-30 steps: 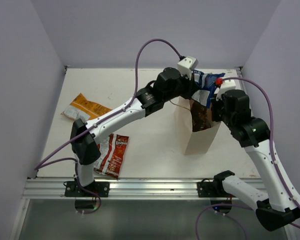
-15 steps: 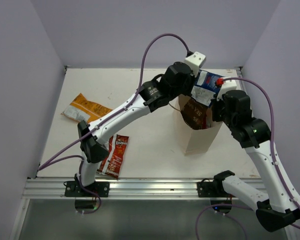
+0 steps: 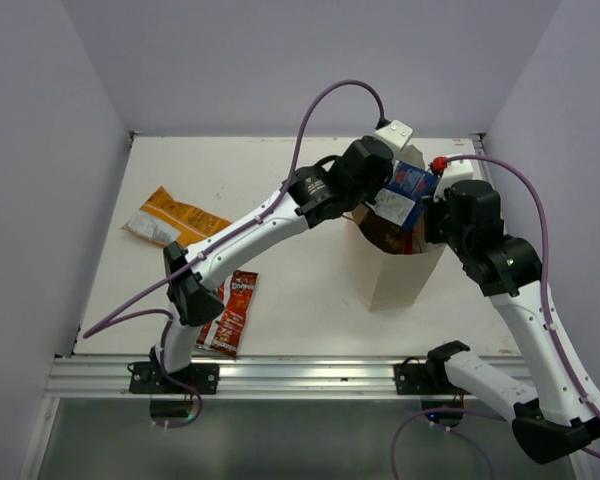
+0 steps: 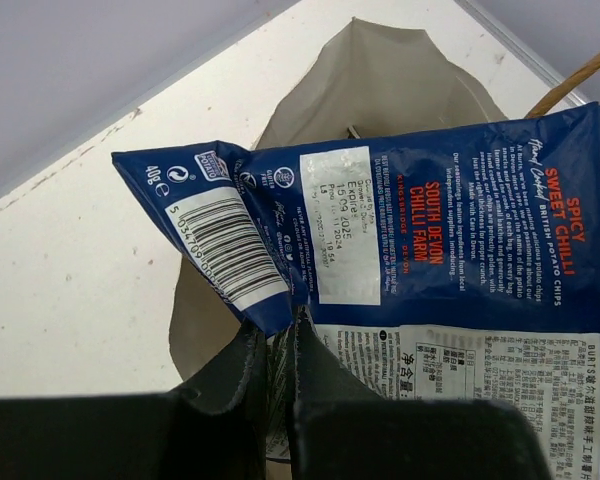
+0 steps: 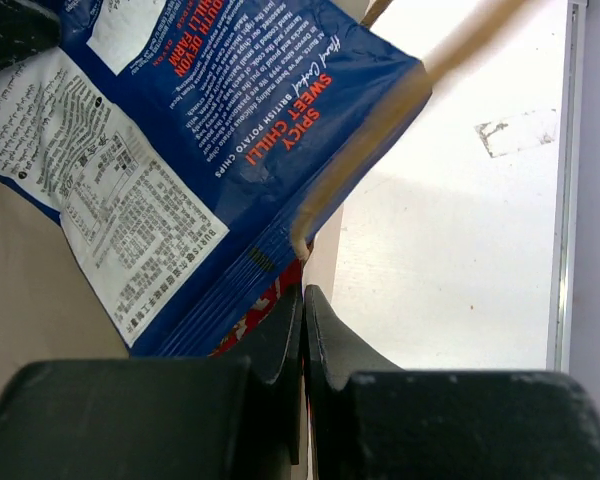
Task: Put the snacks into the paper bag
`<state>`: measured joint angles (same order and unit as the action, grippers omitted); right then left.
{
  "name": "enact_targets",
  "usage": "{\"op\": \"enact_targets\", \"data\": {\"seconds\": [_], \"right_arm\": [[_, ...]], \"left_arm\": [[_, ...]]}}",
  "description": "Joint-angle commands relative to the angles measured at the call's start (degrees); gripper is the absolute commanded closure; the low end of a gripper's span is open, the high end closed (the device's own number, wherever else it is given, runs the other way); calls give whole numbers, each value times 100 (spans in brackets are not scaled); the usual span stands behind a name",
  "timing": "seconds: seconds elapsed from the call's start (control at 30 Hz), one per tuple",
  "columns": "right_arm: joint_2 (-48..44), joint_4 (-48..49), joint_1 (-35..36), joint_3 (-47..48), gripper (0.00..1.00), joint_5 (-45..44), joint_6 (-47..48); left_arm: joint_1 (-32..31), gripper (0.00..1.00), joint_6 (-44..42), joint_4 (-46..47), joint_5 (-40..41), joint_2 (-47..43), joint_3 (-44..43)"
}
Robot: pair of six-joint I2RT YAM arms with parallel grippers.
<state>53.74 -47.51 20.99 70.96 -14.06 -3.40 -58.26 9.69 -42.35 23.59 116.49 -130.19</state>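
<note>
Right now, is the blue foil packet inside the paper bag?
Not fully: left tool holds blue foil packet at mouth of beige paper bag.

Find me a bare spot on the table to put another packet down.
Bare table lies along the back wall, beyond the orange packet, and between the red packet and the paper bag. Crowded over the bag's mouth, where the blue packet hangs.

Overhead wide; both wrist views near blue packet [image 4: 430,230]
</note>
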Motion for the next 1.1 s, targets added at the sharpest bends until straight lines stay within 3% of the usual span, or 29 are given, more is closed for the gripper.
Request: {"op": "enact_targets", "data": {"seconds": [0.0,0.17,0.23,0.27,0.3,0.37,0.6,0.73,0.83,0.87,0.93,1.0,1.03,1.07], "right_arm": [[14,-31,28,102,97,-70,32],[14,-31,28,102,97,-70,32],[14,-39,28,111,97,-70,24],[5,-31,28,120,97,-70,23],[5,-39,28,111,97,-70,23],[-3,-31,28,102,97,-70,23],[-3,-4,28,155,98,-53,6],[67,-4,28,234,98,35,-12],[76,5,28,287,98,114,-12],[67,5,28,296,98,141,-12],[49,5,28,305,98,141,-12],[23,39,28,270,99,141,-3],[14,48,28,261,98,141,15],[23,57,28,252,98,150,15]], "left_arm": [[-45,100,-126,-301,313,-161,151],[-45,100,-257,49,-64,-214,371],[-54,68,-318,331,-389,-354,520],[-54,46,-354,672,-530,-416,695],[-63,32,-363,823,-575,-529,758],[-71,22,-398,1298,-750,-653,898],[-89,17,-310,3511,-699,-2154,2083],[-89,15,-433,5068,500,-3350,3461],[-80,14,-888,5202,1583,-3922,4156],[-80,14,-934,5210,2535,-4123,4386],[94,13,-595,5044,3385,-4370,5322],[462,12,475,3979,2970,-4897,5950],[1056,12,1290,3797,2636,-5047,6597],[1358,12,1533,3656,2320,-5222,6890]]}}
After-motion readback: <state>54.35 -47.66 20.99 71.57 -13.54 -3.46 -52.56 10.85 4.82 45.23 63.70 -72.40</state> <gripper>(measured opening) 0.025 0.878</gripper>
